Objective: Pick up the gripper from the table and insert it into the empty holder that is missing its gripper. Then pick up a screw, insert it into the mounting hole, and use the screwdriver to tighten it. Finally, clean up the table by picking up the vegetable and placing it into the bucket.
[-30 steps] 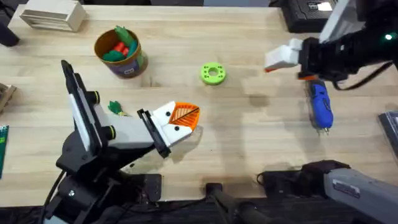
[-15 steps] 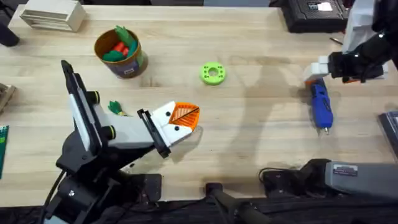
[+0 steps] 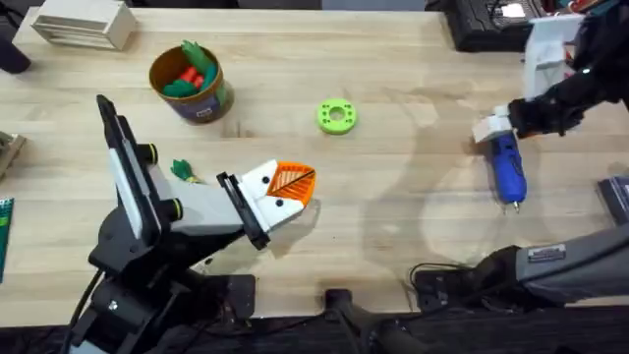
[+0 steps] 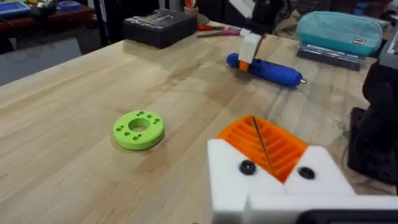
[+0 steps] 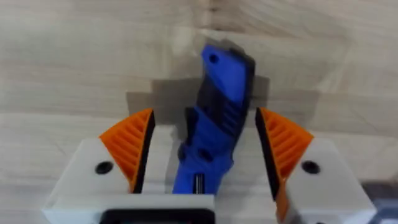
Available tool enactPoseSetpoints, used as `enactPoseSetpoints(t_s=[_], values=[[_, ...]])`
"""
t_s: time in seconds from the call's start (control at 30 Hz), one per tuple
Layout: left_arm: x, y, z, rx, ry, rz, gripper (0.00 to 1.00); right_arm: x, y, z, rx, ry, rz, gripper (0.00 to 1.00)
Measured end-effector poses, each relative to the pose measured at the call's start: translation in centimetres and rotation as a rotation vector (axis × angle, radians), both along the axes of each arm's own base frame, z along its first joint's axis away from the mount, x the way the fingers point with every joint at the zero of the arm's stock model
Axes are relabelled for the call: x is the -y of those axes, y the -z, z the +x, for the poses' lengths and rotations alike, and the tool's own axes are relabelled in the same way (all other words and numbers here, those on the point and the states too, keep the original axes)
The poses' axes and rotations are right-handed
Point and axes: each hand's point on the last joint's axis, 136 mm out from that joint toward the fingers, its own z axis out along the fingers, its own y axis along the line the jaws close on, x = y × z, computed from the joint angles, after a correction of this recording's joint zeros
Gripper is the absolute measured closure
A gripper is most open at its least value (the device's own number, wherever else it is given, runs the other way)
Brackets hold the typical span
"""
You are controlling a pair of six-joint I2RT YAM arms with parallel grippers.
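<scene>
1. Right tool (image 3: 494, 129): two white wedge blocks with orange ribbed pads (image 5: 130, 144), spread apart on either side of the one blue screwdriver (image 3: 508, 167), which lies on the wooden table (image 3: 393, 216); arm reaches down from the far right.
2. Left tool (image 3: 280, 192): white holder (image 4: 267, 183) with two dark holes and an orange ribbed gripper (image 4: 264, 143), fingers together; arm folded low.
3. One dark green leafy vegetable (image 3: 181, 170) beside the left arm; one bucket (image 3: 192, 84); one lime ring (image 3: 336, 116).
</scene>
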Motion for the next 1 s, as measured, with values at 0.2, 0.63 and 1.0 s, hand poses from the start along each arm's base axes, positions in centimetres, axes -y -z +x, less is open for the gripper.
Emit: enactPoseSetpoints(t_s=[0.2,0.63,1.0], values=[[0.0,0.0,0.0,0.000,-0.001,0.000,0.994,-0.1,2.2,0.8,-0.018,-0.010,0.035,0.498],[0.0,0.0,0.0,0.000,0.000,0.000,0.994,0.8,-2.4,2.6,0.151,0.076,-0.022,0.972],[0.0,0.0,0.0,0.000,0.000,0.000,0.994,-1.0,-15.9,1.0,0.585,0.132,-0.097,0.972]])
